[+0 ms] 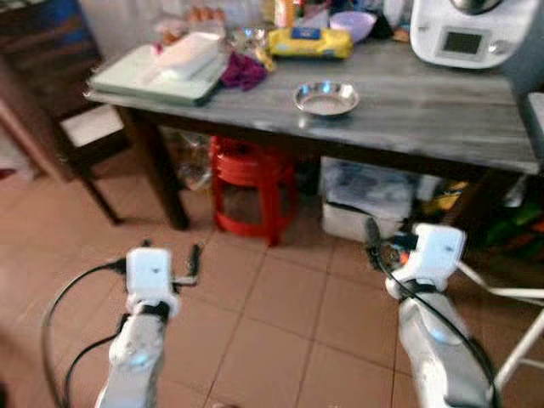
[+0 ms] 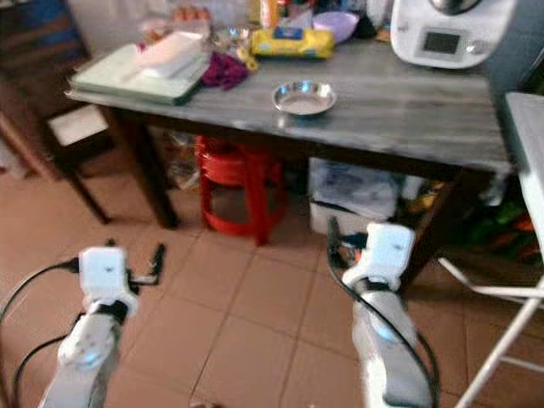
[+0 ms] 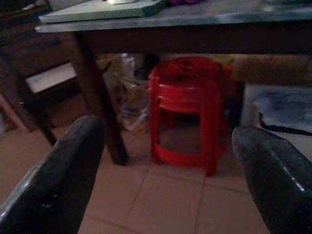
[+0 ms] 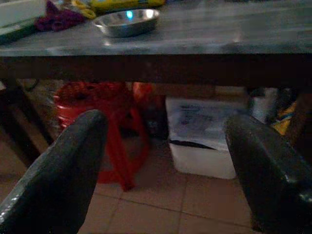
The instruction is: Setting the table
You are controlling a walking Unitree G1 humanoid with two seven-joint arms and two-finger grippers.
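A grey surface [image 2: 399, 102] is spanning the 12 o'clock region. A steel bowl [image 2: 303, 97] is sitting near its front edge. At 11 o'clock, a pale green tray [image 2: 110, 81] is carrying a white container [image 2: 170, 53], with a purple cloth [image 2: 223, 70] just beside it. A yellow package [image 2: 289, 41] is lying behind the bowl, and a white appliance [image 2: 450, 30] is standing at 1 o'clock. A red stool [image 2: 238, 183] is standing beneath. The left claw [image 2: 155, 259] is hovering at 8 o'clock and the right claw [image 2: 333, 234] at 4 o'clock, above the tiled floor [image 2: 255, 297].
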